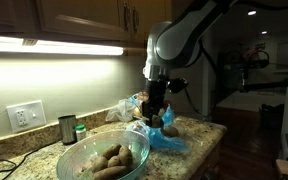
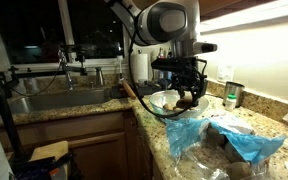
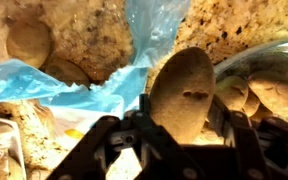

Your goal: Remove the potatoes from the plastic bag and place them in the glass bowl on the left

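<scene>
Gripper (image 3: 180, 122) clamps potato (image 3: 181, 85) across its middle; firm, dense, rough-skinned (slip unlikely). Glass bowl (image 3: 269, 55) at 2 o'clock, plastic bag (image 3: 44, 85) at 9.

Noted the potato (image 3: 184, 90) between the fingers (image 3: 104, 145): matt, dusty tan skin, faintly pitted. Fingers looked black and matt, plastic or rubber; I couldn't tell which. Plastic bag (image 3: 44, 85) was thin blue film, translucent, crinkled, with glossy highlights. Glass bowl (image 1: 74, 155) read clear and smooth. Countertop (image 3: 224, 25) was speckled stone, polished and shiny under the light. Cabinets (image 1: 84, 20) above: brown wood, low sheen. Cup (image 1: 67, 128) by the wall looked like dull metal.
</scene>
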`<state>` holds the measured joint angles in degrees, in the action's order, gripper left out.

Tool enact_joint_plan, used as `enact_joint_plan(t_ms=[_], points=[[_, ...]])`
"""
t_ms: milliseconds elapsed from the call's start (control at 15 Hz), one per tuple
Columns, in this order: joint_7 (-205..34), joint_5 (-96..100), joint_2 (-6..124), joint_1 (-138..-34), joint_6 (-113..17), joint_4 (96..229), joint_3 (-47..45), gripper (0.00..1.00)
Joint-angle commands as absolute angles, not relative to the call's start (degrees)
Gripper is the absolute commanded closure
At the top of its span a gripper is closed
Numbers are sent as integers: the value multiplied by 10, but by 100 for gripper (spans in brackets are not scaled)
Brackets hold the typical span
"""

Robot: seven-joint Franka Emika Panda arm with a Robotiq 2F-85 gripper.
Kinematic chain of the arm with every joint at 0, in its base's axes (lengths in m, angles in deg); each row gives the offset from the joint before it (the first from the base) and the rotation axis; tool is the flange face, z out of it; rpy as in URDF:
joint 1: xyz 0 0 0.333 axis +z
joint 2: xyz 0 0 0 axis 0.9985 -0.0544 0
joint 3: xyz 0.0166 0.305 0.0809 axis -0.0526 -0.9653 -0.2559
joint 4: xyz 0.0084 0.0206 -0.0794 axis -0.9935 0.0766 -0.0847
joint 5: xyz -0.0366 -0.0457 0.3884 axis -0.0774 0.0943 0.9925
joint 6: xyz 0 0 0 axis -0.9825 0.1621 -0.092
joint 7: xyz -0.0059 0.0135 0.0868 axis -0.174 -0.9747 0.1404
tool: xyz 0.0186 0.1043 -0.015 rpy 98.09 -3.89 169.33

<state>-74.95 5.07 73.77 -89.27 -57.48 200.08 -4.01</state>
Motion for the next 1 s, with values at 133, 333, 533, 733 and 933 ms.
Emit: enact_joint_plan(t_ms=[133,333,533,733,933], points=[[-722,46,692,-877,-537,1921,-54,67],[-691,58,643,-876,-528,1870,-65,67],[-664,62,591,-879,-519,1821,-75,67],[-643,64,538,-883,-514,1776,-84,67],[-622,66,498,-886,-515,1744,-96,67]])
